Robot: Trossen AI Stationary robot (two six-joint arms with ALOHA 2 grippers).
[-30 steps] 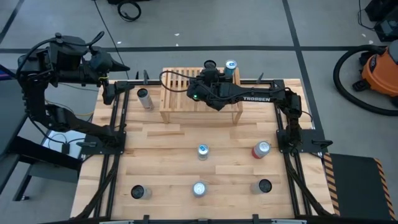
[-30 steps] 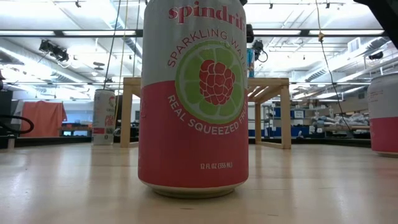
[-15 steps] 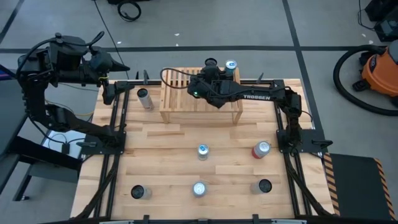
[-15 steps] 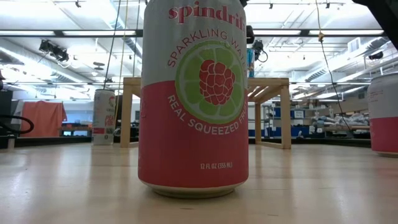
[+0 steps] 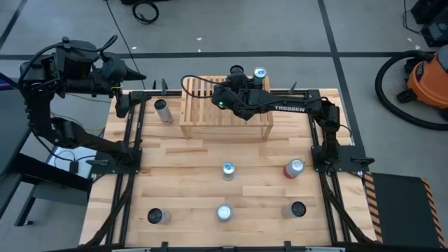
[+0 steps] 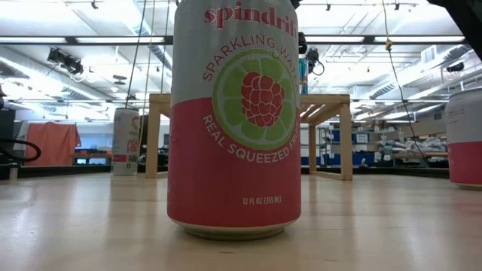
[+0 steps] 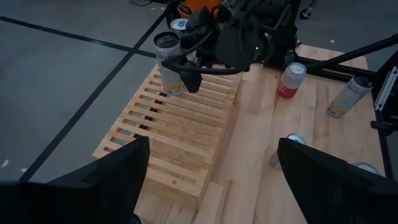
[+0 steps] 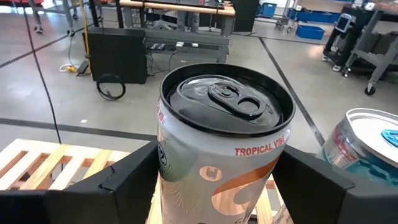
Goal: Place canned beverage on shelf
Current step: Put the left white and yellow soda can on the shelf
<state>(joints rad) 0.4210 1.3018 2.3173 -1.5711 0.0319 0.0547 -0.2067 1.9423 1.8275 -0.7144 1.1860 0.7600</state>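
pale butcher-block planks cover my table [image 5: 210, 157], and grey floor runs around it. at the far edge stands the shelf [image 5: 203, 105], a natural-wood rack with a slatted top. my right gripper [image 5: 236, 75] is over the shelf's far right part, its fingers [image 8: 118, 180] standing on either side of a black-topped can [image 8: 224, 155] marked tropical vibe. from the right wrist view i see small gaps between the fingers and the can's wall, so the fingers look parted around it, but i cannot tell for sure whether they press it. in the left wrist view the can stands upright on the slats [image 7: 180, 118] near the far end. just beside it sits a blue-topped can [image 5: 260, 73], also on the shelf's far right corner.

my left gripper [image 5: 136, 75] waits off the table's far left corner, its fingers [image 7: 118, 174] spread wide with nothing between them.

on the table i count a slim can [image 5: 162, 110] just left of the shelf, a can [image 5: 228, 169] at the middle, a red can [image 5: 294, 168] to its right, and three more along the near edge. in the low view the pink spindrift can [image 6: 235, 120] fills the middle.
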